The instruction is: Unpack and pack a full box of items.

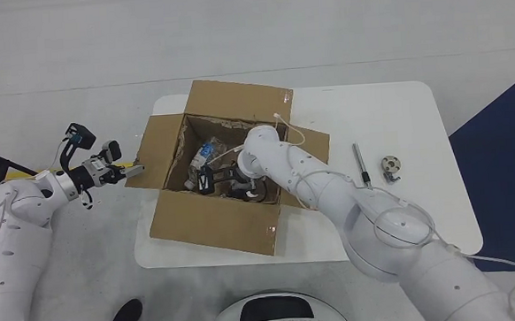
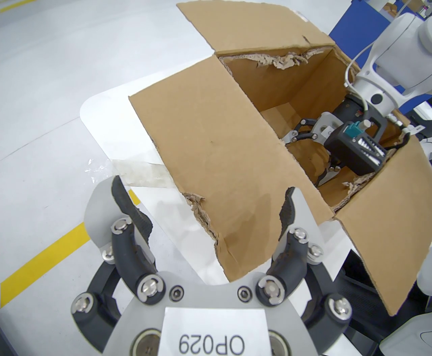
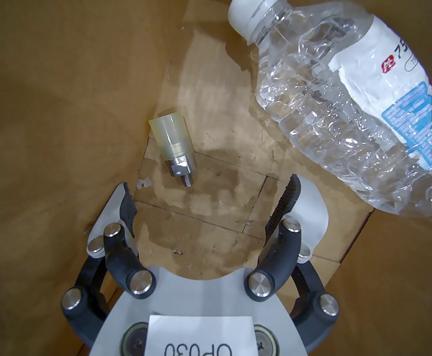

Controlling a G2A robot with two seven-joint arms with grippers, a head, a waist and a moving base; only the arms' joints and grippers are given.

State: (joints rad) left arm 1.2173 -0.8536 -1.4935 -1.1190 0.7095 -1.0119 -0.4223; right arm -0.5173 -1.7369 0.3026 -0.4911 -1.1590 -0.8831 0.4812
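Note:
An open cardboard box [image 1: 210, 221] stands on the white table [image 1: 400, 169], flaps spread. My right gripper [image 1: 213, 179] is down inside it, open [image 3: 211, 197] with nothing between its fingers. On the box floor just ahead of it lies a small cream-capped metal fitting [image 3: 174, 148] with a threaded stud. A crumpled clear water bottle [image 3: 341, 97] with a white cap lies beside it. My left gripper [image 1: 132, 168] hangs open [image 2: 202, 199] off the table's left side, at the edge of the box's left flap [image 2: 219, 161]. The left wrist view shows the right gripper [image 2: 310, 151] inside the box.
On the table right of the box lie a thin metal rod [image 1: 361, 164] and a small round metal part [image 1: 391, 166]. A strip of clear tape [image 2: 135, 172] trails from the left flap. The box's torn edges and raised flaps ring the opening.

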